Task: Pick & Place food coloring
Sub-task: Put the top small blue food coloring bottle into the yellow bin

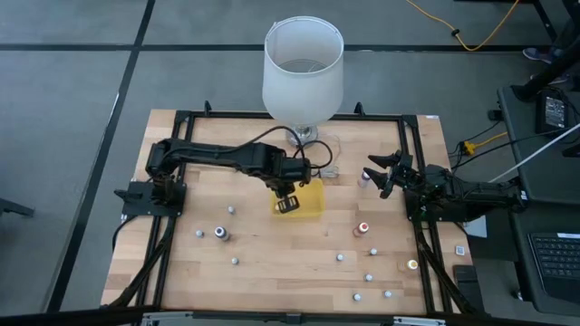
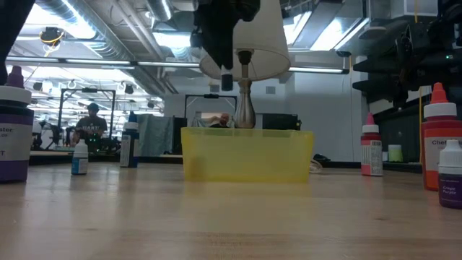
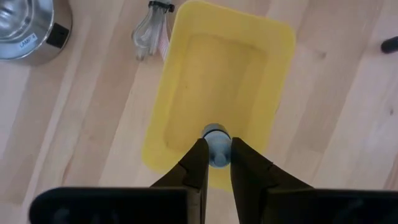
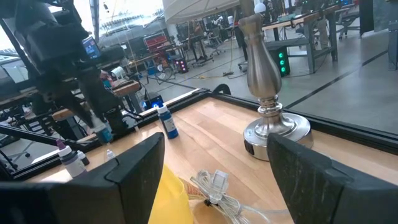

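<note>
My left gripper (image 1: 288,201) hangs over the left part of the flat yellow tray (image 1: 308,199), shut on one small food coloring bottle (image 3: 216,148) with a white top. Several other food coloring bottles stand scattered on the wooden table, among them a dark one (image 1: 220,233) on the left and a red-topped one (image 1: 363,228) on the right. My right gripper (image 1: 382,174) waits open at the table's right side, level, with nothing between its fingers (image 4: 140,165). My left gripper pinches the small bottle between its two fingers, with the bottle's blue lower part showing just past the fingertips. The fingers come from above, pointing steeply down. The bottle (image 2: 227,81) hangs lifted clear, above the yellow tray (image 2: 247,154).
A lamp with a big white shade (image 1: 303,65) and a metal foot (image 4: 268,127) stands just behind the tray, its cord with a clear switch (image 3: 149,31) lying beside it. Taller bottles (image 2: 437,141) stand near the low camera. Black frame rails (image 1: 172,181) border the table.
</note>
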Controlling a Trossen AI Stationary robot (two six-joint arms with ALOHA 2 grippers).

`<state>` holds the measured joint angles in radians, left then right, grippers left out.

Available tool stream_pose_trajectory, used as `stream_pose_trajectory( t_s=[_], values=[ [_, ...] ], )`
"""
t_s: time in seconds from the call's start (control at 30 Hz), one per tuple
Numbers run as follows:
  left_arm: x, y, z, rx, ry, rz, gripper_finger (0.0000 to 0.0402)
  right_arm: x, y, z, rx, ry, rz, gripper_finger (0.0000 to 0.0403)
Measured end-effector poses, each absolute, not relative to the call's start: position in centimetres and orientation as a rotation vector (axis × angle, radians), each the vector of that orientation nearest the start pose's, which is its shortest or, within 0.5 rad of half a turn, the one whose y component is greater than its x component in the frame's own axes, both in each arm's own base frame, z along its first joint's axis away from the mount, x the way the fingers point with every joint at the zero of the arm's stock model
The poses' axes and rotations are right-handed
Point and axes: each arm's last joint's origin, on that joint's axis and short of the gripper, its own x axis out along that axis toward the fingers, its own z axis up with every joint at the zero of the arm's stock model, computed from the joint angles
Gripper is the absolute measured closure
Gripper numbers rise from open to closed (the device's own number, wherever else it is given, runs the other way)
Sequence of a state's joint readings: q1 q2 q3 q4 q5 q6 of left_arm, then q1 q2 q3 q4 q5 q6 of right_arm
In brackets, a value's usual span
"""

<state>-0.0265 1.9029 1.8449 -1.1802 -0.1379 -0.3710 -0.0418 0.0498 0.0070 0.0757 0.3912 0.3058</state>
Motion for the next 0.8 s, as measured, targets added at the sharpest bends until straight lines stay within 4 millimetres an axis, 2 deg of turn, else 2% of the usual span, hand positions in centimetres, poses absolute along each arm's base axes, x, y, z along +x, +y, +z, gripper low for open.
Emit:
stream_pose_trajectory(
  t_s=[0.17,0.43,0.8],
  values=[
    [38.5,-1.0,30.3,-0.211,1.208,0.327,0.0362,9.8,-1.5,16.9,0.307,-0.099,-0.425,0.012],
    [38.5,-2.8,27.6,-0.186,1.22,0.33,0.0362,9.8,-1.5,16.9,0.307,-0.099,-0.425,0.012],
    [39.0,-3.3,24.2,-0.195,1.212,0.328,0.0362,9.8,-1.5,16.9,0.307,-0.098,-0.425,0.012]
  ],
)
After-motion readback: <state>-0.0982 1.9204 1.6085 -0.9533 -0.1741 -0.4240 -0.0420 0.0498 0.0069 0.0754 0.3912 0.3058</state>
